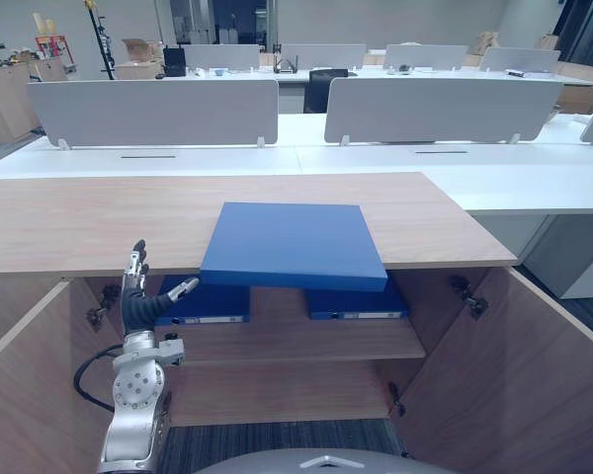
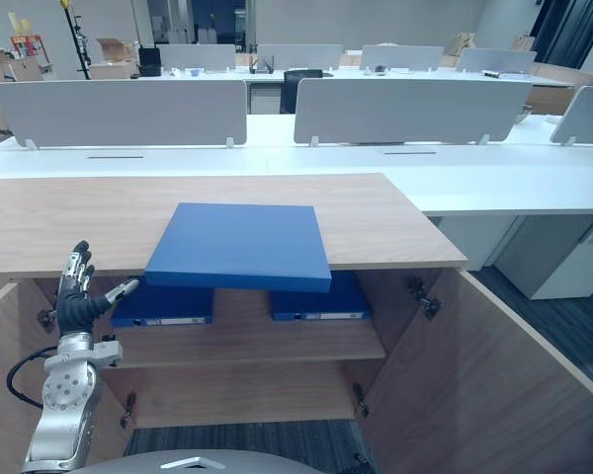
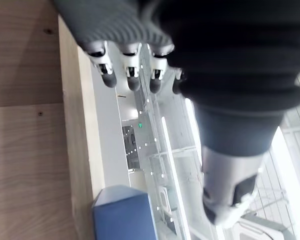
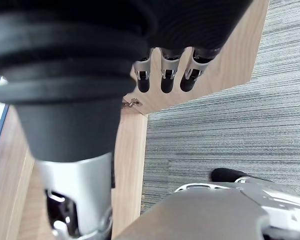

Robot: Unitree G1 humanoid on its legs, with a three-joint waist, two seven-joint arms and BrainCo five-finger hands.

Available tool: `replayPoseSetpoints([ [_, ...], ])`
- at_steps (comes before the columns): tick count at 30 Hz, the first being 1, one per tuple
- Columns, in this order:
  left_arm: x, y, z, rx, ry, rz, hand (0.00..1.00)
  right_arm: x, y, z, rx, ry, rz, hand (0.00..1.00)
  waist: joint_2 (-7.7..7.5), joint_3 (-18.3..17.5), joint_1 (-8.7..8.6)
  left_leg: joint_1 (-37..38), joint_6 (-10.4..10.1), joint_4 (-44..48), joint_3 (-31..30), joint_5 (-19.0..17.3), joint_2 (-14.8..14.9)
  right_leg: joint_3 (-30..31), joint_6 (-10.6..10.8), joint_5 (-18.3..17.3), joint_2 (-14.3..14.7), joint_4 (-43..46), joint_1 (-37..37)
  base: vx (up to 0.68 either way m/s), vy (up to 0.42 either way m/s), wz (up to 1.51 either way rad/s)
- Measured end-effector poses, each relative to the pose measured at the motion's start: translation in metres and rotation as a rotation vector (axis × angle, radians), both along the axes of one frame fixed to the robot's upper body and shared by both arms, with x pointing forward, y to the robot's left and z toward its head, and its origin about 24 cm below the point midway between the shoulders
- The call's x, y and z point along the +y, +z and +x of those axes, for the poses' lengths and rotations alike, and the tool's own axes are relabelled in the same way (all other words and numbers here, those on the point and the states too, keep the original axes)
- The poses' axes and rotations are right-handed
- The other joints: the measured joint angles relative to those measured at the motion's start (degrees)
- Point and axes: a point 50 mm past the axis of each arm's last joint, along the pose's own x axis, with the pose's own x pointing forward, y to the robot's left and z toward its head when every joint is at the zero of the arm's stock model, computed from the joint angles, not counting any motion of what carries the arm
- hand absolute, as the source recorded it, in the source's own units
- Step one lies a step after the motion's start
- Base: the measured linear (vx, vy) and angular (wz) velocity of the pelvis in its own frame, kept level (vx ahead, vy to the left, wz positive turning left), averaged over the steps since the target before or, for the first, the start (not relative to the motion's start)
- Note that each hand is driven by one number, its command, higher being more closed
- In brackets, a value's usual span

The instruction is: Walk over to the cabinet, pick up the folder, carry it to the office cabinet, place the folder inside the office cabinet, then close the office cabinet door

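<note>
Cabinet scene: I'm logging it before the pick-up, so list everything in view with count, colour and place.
folder: one, blue, flat on the cabinet top, front edge overhanging
binders: two, blue, lying on the upper shelf inside
cabinet: one, light wood, both doors open
desks: several, white, behind the cabinet, with pale divider screens
carpet: grey, on the floor
left hand: one, open, raised by the left door
right hand: one, open, over the carpet

Soft, even overhead light falls on the counter (image 1: 99,222) and is brightest on the white desks (image 1: 534,178) toward 12 o'clock. Inside the cabinet (image 1: 534,375) the shelf (image 1: 277,336) sits in dim shade, darkest beneath the overhanging folder (image 1: 292,244). In the left wrist view, ceiling lights (image 3: 172,150) glare white from the centre toward 3 o'clock
</note>
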Motion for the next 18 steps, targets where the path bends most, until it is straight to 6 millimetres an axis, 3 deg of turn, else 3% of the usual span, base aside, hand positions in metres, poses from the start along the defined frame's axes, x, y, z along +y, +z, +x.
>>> replayPoseSetpoints([
  [10,-0.009,0.003,0.005,0.006,-0.106,0.080,0.00,0.000,0.000,0.003,-0.008,-0.001,0.000,0.00,0.48,0.07,-0.45,-1.59,-0.14,0.01,-0.26,-0.10,0.03,-0.24,-0.05,-0.08,0.13,-0.25,-1.31,0.00,-0.001,0.02],
  [18,-0.005,0.011,0.009,-0.017,-0.111,0.151,0.00,0.000,0.001,0.006,-0.015,-0.002,0.000,0.00,0.46,0.56,-0.64,-1.73,-0.36,0.01,-0.25,-0.30,0.06,-0.26,-0.15,-0.35,0.15,-0.26,-1.46,0.00,0.000,0.00],
])
